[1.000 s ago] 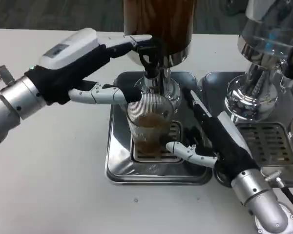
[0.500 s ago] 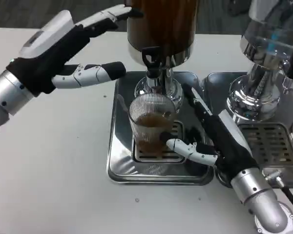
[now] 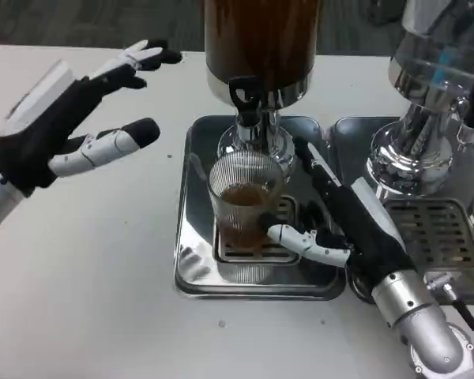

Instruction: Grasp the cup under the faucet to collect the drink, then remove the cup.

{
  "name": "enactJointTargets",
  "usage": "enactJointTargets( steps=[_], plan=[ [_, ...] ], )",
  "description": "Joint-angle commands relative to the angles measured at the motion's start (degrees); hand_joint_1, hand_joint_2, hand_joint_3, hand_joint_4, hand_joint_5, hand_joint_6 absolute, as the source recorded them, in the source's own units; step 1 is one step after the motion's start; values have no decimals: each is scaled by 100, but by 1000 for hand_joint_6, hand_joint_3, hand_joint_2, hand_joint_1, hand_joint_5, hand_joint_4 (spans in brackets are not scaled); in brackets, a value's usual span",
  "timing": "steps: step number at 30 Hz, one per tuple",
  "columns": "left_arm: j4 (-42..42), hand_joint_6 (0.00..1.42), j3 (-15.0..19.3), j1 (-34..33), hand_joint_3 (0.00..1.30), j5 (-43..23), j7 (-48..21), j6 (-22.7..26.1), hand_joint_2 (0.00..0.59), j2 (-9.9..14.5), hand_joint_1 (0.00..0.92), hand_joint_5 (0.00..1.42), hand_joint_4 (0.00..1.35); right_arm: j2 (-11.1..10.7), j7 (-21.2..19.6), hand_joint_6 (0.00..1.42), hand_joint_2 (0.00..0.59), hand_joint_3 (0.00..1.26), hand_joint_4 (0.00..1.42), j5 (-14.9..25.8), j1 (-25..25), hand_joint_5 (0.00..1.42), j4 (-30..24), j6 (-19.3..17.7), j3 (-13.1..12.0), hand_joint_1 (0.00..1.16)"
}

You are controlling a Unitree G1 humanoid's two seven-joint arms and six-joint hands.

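Observation:
A ribbed clear cup [image 3: 245, 197], about a third full of brown drink, stands on the drip tray [image 3: 191, 264] right under the black faucet [image 3: 245, 99] of the brown drink dispenser [image 3: 261, 39]. My right hand [image 3: 355, 221] is open around the cup from its right side: the thumb [image 3: 300, 241] is at its lower front and the fingers [image 3: 310, 158] reach behind it. My left hand [image 3: 59, 126] hovers over the table to the left, away from the faucet, fingers spread and holding nothing.
A second dispenser [image 3: 430, 95] with a clear tank stands on its own drip tray [image 3: 438, 233] at the right, close beside my right forearm. White table [image 3: 87, 276] stretches out to the left and front.
My left hand has let go of the faucet lever and drawn back to the left. The cup and my right hand have stayed in place.

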Motion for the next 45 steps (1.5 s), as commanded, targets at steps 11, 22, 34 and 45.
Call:
enactJointTargets(
  steps=[11,22,34,45],
  plan=[
    [-110,255,175,562,229,-146,-189,219,139,38,0,138,77,103,51,0,210,0,0,40,-308,0,475,-291,13,672],
    [-234,260,206,902,257,-159,-184,291,143,65,0,151,103,212,143,0,196,0,0,8,-574,0,929,-396,118,657],
    [-360,276,279,1143,294,-158,-156,377,160,101,0,164,143,369,-94,90,195,0,0,-197,-694,0,1188,-404,233,654],
    [-414,283,365,1277,323,-103,-115,421,174,138,0,175,167,508,-424,303,182,0,0,-389,-880,47,1648,-525,396,710]
  ],
)
